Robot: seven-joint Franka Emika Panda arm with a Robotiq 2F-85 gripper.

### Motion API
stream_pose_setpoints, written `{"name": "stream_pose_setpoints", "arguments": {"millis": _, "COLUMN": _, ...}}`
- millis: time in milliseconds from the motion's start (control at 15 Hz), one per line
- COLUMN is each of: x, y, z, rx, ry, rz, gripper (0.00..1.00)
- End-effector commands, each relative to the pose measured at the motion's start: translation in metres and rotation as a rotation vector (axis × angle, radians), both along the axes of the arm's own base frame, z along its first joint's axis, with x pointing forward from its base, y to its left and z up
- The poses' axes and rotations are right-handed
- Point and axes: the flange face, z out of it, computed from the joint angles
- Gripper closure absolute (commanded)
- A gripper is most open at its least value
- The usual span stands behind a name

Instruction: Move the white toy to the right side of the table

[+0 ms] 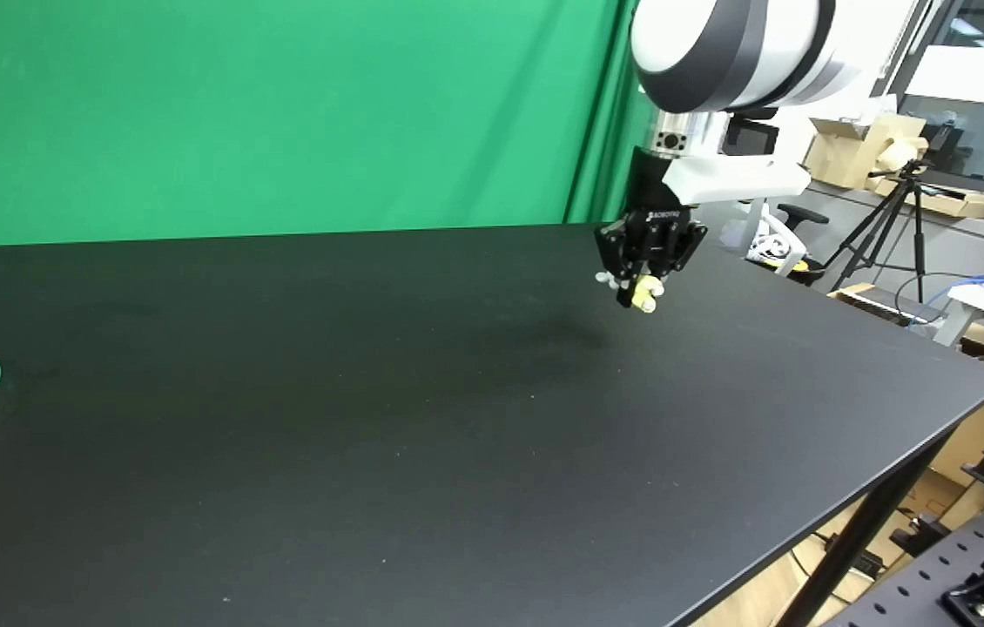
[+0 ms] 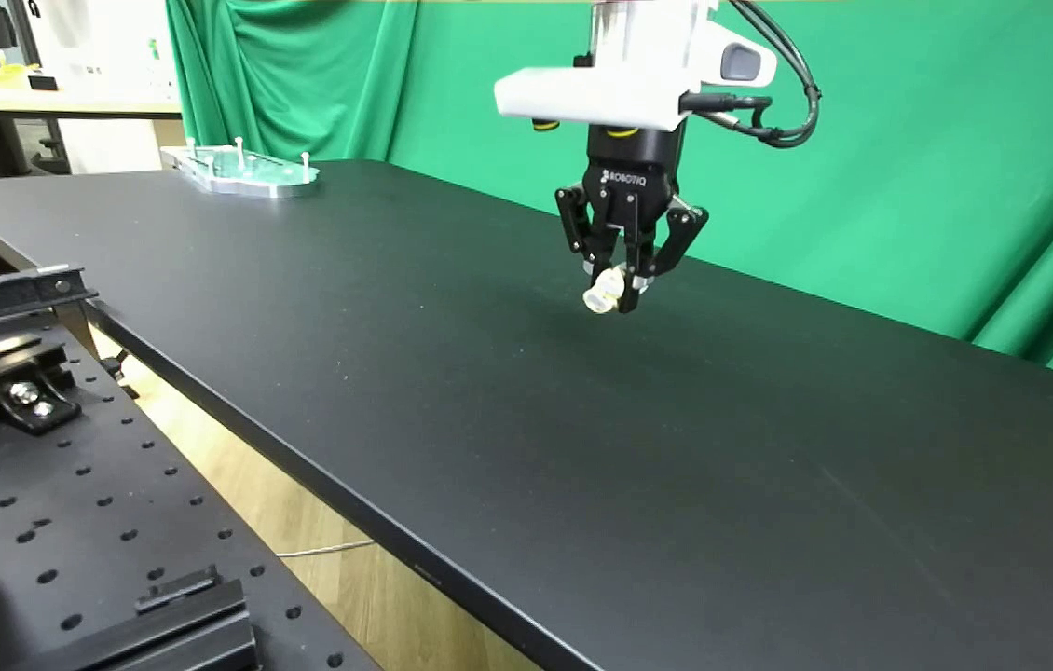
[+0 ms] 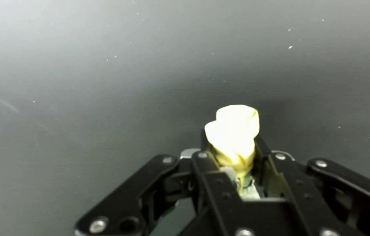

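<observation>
Pinching the white toy (image 3: 235,131) in the claw (image 2: 614,289), up off the counter (image 2: 489,438), apparently past grabbing and lifting, yet to set it down on the right!

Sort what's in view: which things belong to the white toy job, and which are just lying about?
Part of the job:
white toy
hand, closed on the toy
table, whose right side is the goal

Just lying about:
pale green plate with upright pegs, on the table
perforated board, beside the table
tripod, beyond the table
green curtain, behind
</observation>
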Motion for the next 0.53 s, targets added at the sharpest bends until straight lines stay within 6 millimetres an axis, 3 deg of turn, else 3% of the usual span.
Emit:
{"name": "stream_pose_setpoints", "arguments": {"millis": 0, "x": -0.009, "y": -0.012, "z": -0.010, "rx": 0.009, "ry": -0.008, "rz": -0.037, "gripper": 0.93}}
{"name": "stream_pose_setpoints", "arguments": {"millis": 267, "x": -0.013, "y": -0.019, "z": -0.024, "rx": 0.016, "ry": -0.001, "rz": -0.058, "gripper": 0.93}}
{"name": "stream_pose_setpoints", "arguments": {"millis": 333, "x": -0.014, "y": -0.020, "z": -0.028, "rx": 0.018, "ry": 0.003, "rz": -0.061, "gripper": 0.60}}
{"name": "stream_pose_setpoints", "arguments": {"millis": 400, "x": -0.014, "y": -0.020, "z": -0.030, "rx": 0.019, "ry": 0.005, "rz": -0.063, "gripper": 0.43}}
{"name": "stream_pose_setpoints", "arguments": {"millis": 467, "x": -0.015, "y": -0.021, "z": -0.031, "rx": 0.021, "ry": 0.005, "rz": -0.065, "gripper": 0.38}}
